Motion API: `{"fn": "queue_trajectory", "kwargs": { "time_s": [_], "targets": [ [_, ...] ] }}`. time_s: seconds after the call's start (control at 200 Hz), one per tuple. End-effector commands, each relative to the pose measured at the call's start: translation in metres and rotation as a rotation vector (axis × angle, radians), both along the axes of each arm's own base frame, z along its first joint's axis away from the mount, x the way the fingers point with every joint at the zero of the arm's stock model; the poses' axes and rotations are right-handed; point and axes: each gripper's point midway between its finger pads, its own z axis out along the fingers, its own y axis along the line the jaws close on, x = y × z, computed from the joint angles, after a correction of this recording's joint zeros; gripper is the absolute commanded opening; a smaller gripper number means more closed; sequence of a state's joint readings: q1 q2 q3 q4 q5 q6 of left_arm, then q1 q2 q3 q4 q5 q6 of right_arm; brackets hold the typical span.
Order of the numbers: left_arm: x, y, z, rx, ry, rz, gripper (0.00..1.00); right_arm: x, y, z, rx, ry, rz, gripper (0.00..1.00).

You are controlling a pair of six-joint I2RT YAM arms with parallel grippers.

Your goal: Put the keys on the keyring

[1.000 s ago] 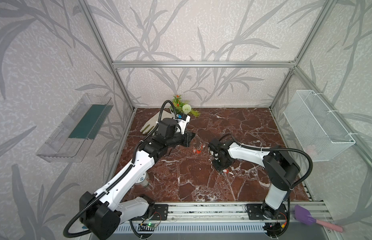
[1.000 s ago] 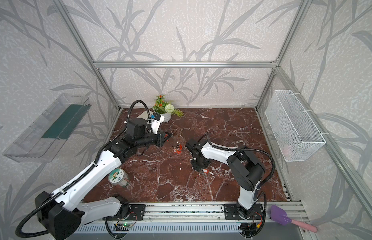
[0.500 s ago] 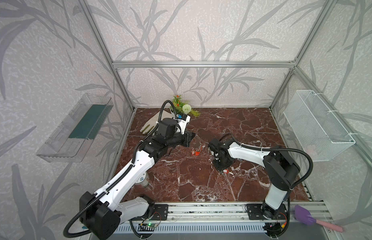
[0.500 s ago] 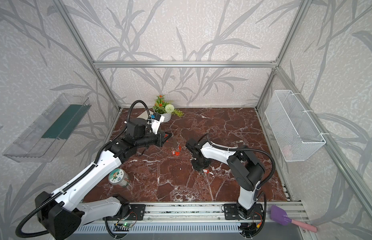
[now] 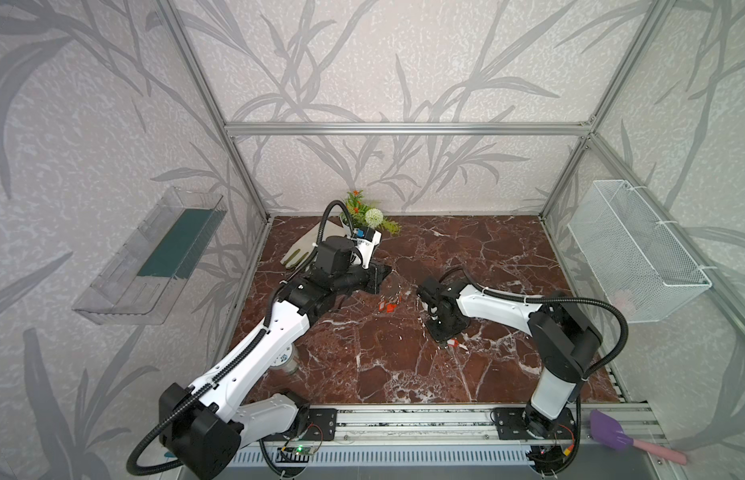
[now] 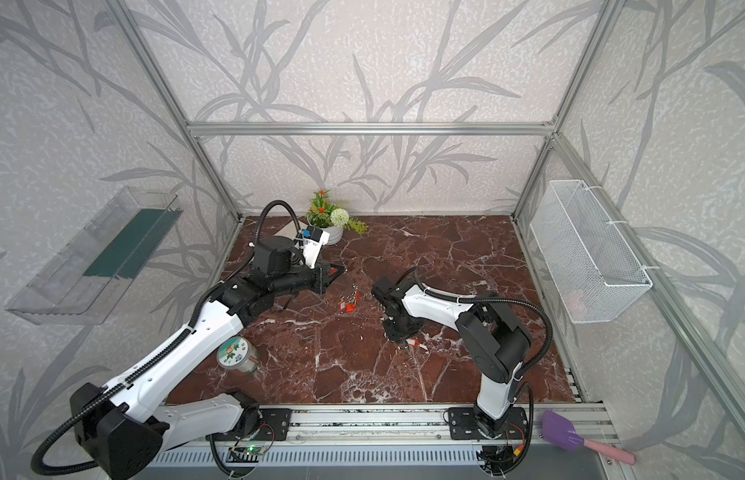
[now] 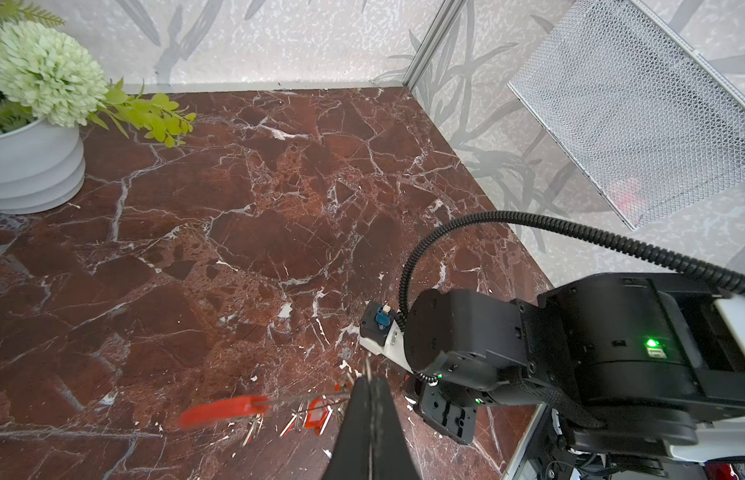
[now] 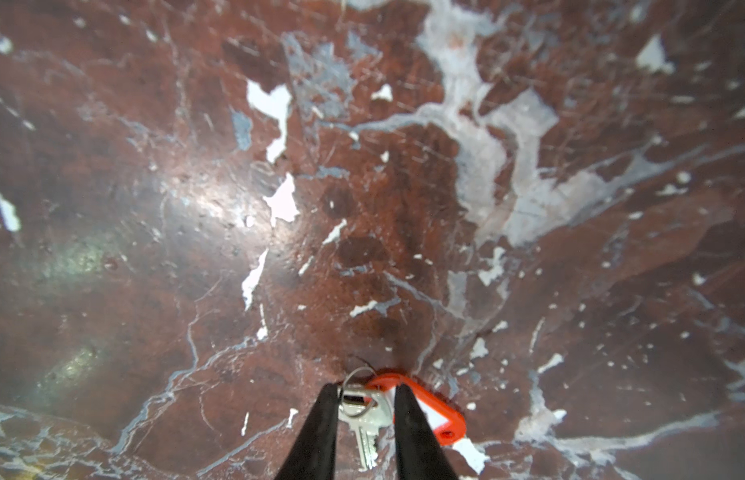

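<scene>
Pickup of a loose key (image 8: 364, 419) is in hand: its head is pinched by the narrow right claw (image 8: 366, 395) on the table (image 8: 362, 208). The keyring (image 7: 221, 411), keys (image 7: 317, 415) hanging from it, is held up by the closed left claw (image 7: 368, 380). Next, lifting and threading are called for.

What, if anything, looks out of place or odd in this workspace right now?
A purple spatula lies off the table by the front rail, and a pale glove lies by the flower pot. Neither suits a key job. Nothing looks spilled or broken.
</scene>
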State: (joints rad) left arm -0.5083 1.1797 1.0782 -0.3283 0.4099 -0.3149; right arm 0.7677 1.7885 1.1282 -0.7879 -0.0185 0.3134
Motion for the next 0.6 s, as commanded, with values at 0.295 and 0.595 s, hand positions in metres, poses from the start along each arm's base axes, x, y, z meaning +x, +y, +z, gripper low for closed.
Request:
{"fn": "queue_trajectory", "kwargs": {
  "time_s": [0.295, 0.595],
  "targets": [
    [0.0, 0.0, 0.019, -0.033, -0.053, 0.0, 0.0, -0.008, -0.003, 0.0, -0.017, 0.004, 0.011, 0.26],
    [0.002, 0.0, 0.019, -0.033, -0.054, 0.001, 0.0, -0.011, -0.004, -0.01, -0.031, 0.019, 0.015, 0.26]
  ]
}}
